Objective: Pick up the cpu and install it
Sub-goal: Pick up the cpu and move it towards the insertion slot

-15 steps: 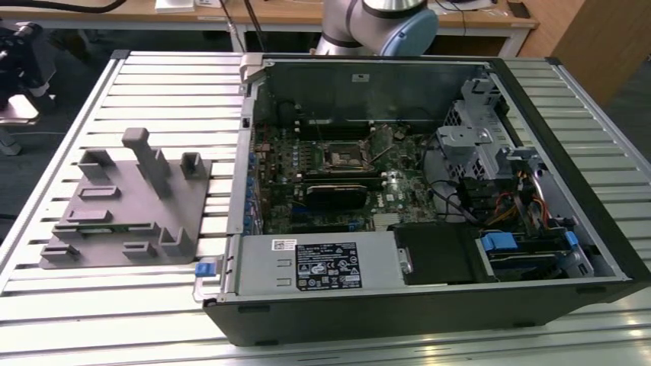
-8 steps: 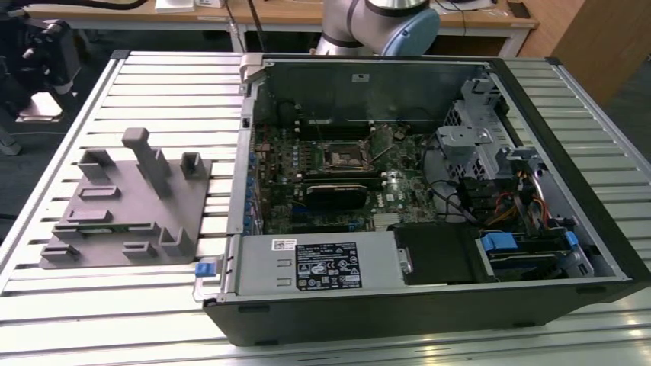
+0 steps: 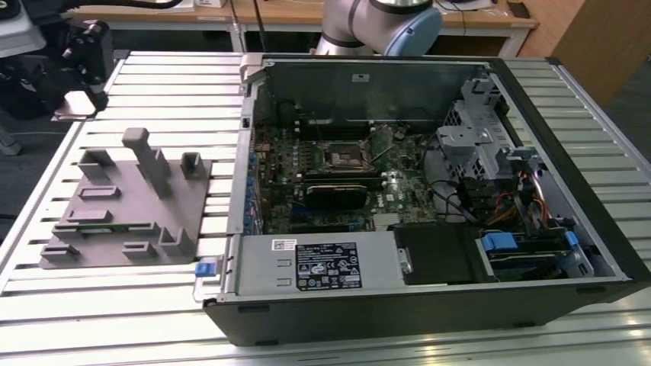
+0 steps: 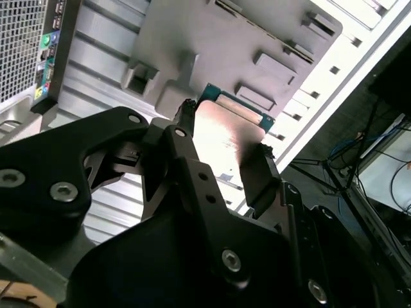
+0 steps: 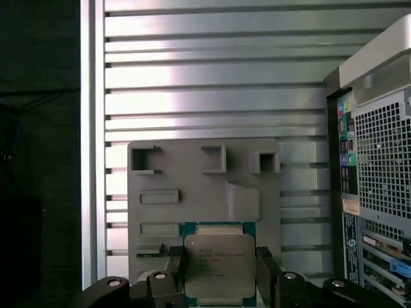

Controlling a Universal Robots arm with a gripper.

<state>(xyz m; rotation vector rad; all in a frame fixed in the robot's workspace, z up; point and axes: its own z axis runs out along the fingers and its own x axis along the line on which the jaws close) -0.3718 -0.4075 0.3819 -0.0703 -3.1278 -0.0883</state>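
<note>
Over the grey fixture (image 5: 192,186) on the slatted surface (image 5: 212,70), the gripper (image 4: 226,128) holds the cpu (image 5: 219,266), jaws closed narrowly against its opposite edges, silvery top exposed.

Your setting: robotics lab workbench. Slatted aluminium table (image 3: 152,76) carries opened desktop computer case (image 3: 407,320), motherboard (image 3: 336,175) exposed, with grey moulded fixture (image 3: 122,206) beside it. Robot arm (image 3: 382,27) stands at table's far edge in exterior view. Wooden desks (image 3: 305,15) behind. Loose cables (image 4: 352,151) beyond table edge in second wrist view.
</note>
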